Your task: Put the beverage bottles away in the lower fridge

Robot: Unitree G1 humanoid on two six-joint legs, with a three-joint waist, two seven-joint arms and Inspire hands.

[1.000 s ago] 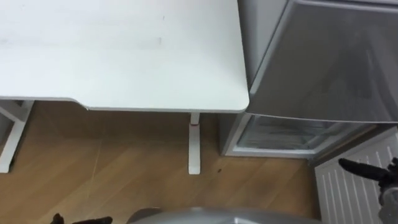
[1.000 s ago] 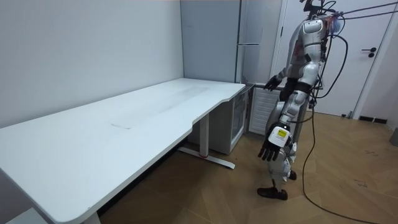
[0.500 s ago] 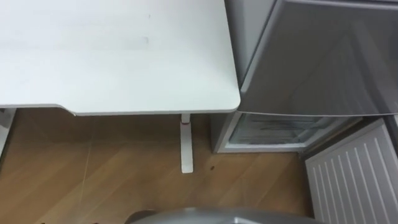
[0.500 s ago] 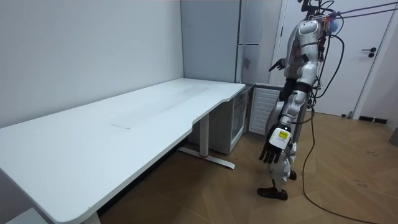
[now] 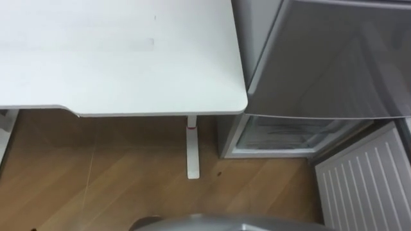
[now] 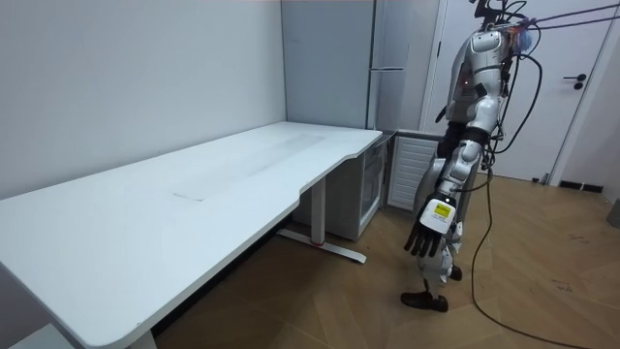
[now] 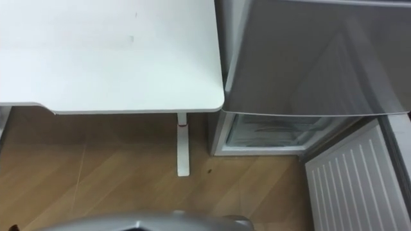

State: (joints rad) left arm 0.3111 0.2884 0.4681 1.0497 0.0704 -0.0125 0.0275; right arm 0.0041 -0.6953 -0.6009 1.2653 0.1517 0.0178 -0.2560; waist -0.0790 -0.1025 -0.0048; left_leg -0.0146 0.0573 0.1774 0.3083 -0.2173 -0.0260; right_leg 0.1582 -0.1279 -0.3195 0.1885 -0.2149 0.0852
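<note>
**Fingers slack, lower fridge open**

Fingers (image 6: 417,242) of the left hand (image 6: 428,226) hang loose and a little bent beside the robot's thigh in the room view. They hold nothing.

One lower fridge (image 5: 289,136) sits at floor level, just beyond the end of the counter (image 5: 115,58). It stands open. The inside is pale, with what look like clear shelf or drawer fronts running across it. What lies on them is too faint to tell.

Its one door (image 5: 366,179) is swung out toward the robot's right. The white inner face of that door is ribbed from top to bottom. Directly above the open compartment is one grey upper door (image 5: 334,58), smooth and plain, overhanging the opening as seen from the head.

One white counter lies to the left of the fridge. Its right edge is close beside the fridge wall, and its near corner is rounded. One white leg (image 5: 192,147) drops from under that corner to the wooden floor (image 5: 96,186), with a small red mark near its top. A second white support (image 5: 4,131) shows at the far left edge.

In the room view the robot stands upright on the wooden floor, off the counter's end. It is near the open ribbed door and faces the fridge. One white room door (image 6: 567,97) is behind it on the room view's right.
</note>
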